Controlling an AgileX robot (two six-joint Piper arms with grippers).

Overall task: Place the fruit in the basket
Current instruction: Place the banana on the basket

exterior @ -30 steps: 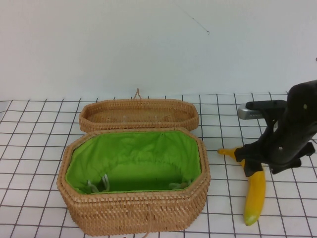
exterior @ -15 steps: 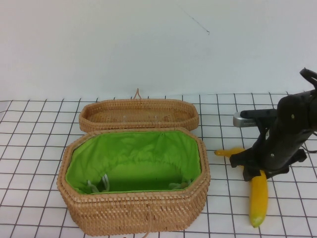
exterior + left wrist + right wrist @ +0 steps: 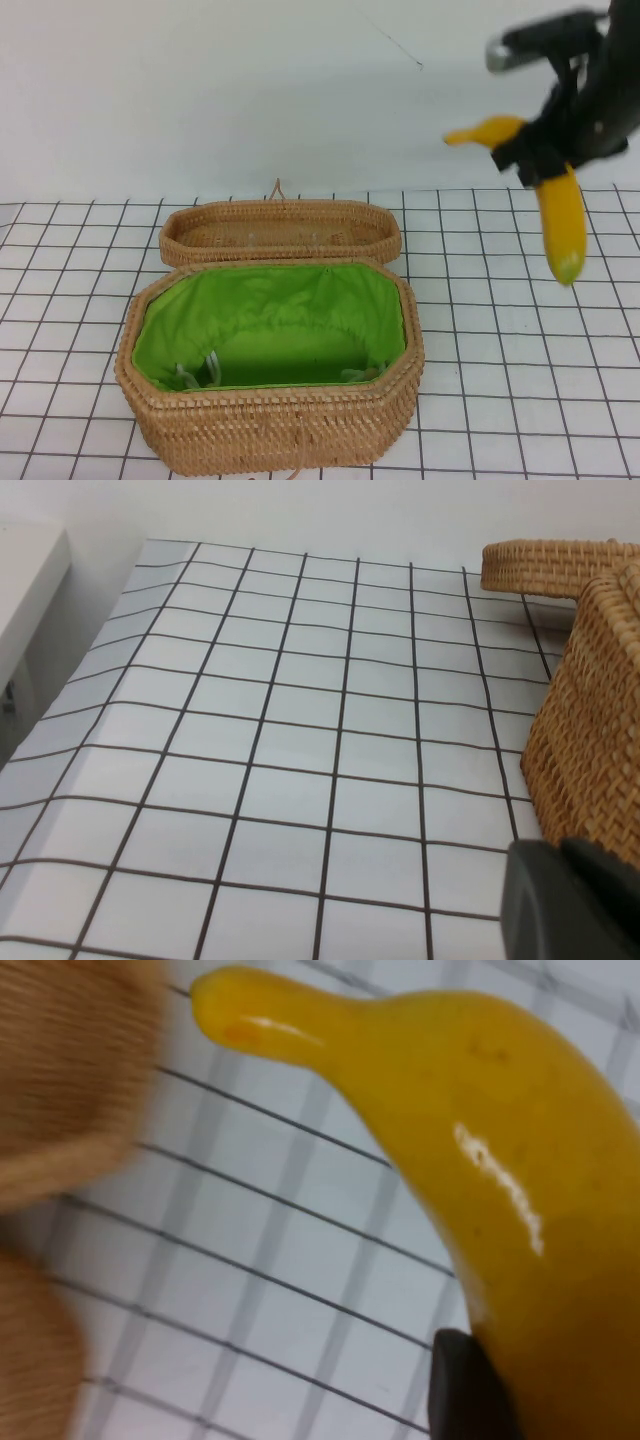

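A: Where does the job stand?

B: The pickup is done. The right claw is pinching the banana at mid-body, high above the bench and off to the right of the basket, green tip hanging down.

A: And the left claw?

B: Low beside the basket's left wall; it is shut.

A: What's left?

B: Carrying the banana over the open green lining, lowering it in and releasing it.
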